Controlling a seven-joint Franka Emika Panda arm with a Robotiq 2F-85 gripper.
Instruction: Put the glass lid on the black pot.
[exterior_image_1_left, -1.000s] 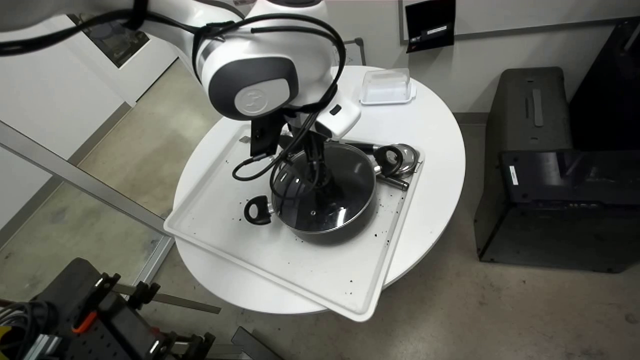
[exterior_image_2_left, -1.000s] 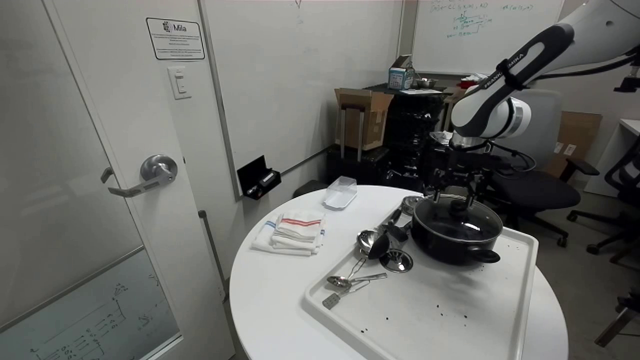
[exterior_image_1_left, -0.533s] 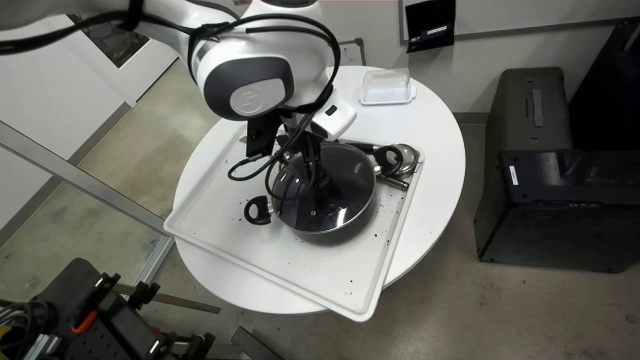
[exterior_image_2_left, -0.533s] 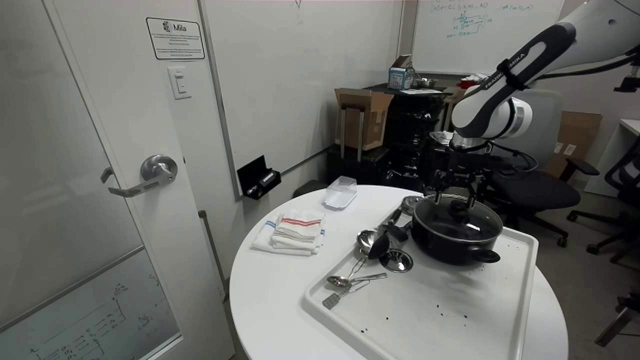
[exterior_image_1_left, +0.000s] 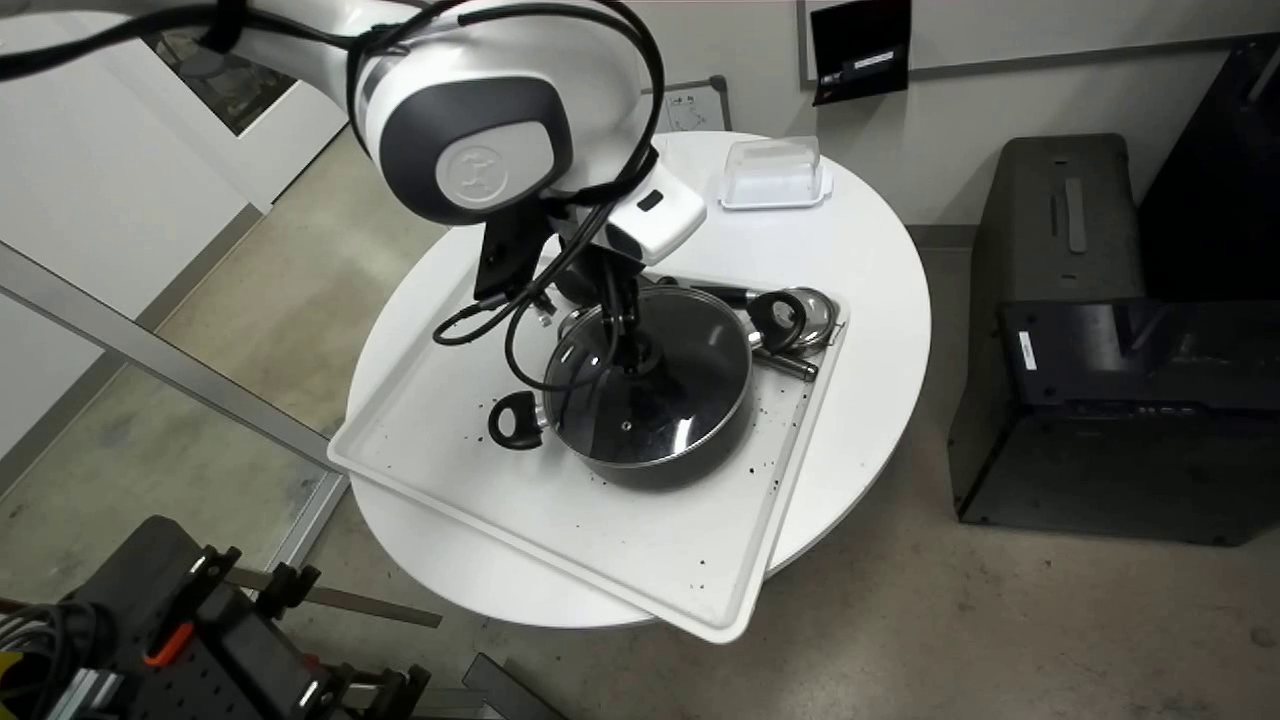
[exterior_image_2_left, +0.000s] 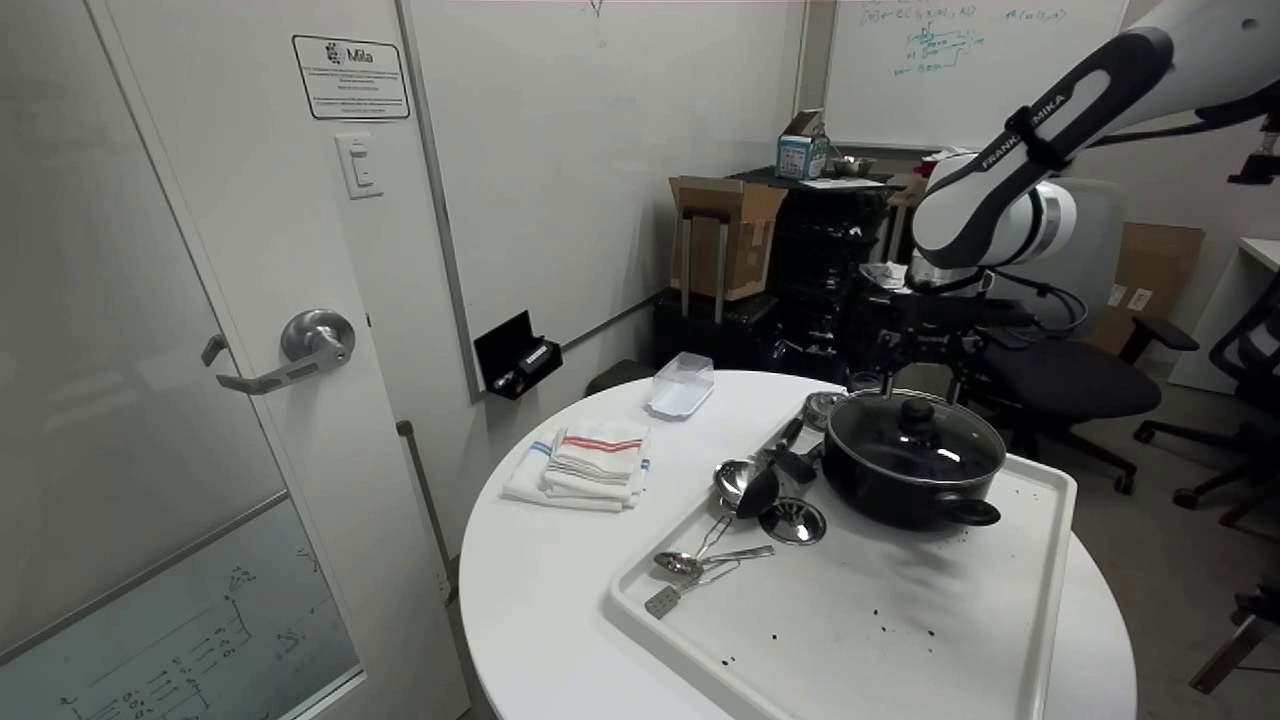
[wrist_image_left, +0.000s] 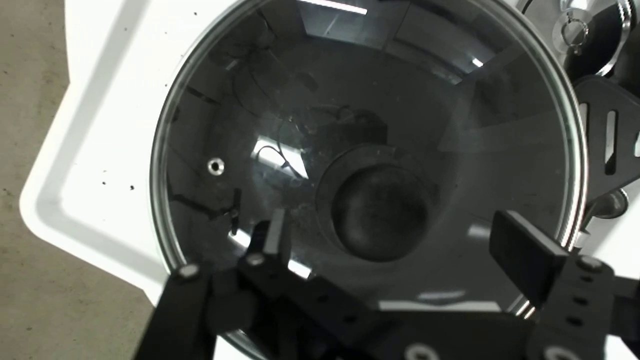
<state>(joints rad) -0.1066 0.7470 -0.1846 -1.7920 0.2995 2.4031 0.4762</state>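
The glass lid (exterior_image_2_left: 945, 440), with its thin metal rim and black knob (exterior_image_2_left: 917, 412), lies flat on top of the black pot (exterior_image_2_left: 870, 490). Its edge follows the pot's rim all around in both exterior views. From above, the wrist view has the lid (wrist_image_left: 480, 150) filling most of the picture, the knob (wrist_image_left: 380, 215) near the middle. My gripper (wrist_image_left: 395, 242) stands open just above and behind the knob, touching nothing that I can see. Its two fingers are wide apart with nothing between them. The pot's inside is dark through the glass.
The pot stands on a white tray (exterior_image_1_left: 480, 500) on a round table. Ladles, a slotted black spatula (wrist_image_left: 607, 135) and a small metal lid (exterior_image_2_left: 793, 522) crowd beside it. Farther off lie folded cloths (exterior_image_2_left: 590, 465) and a clear-topped dish (exterior_image_1_left: 772, 175).
My gripper has risen and drawn back from the knob, which stood between its fingers earlier and now shows fully. The lid and pot have not moved.
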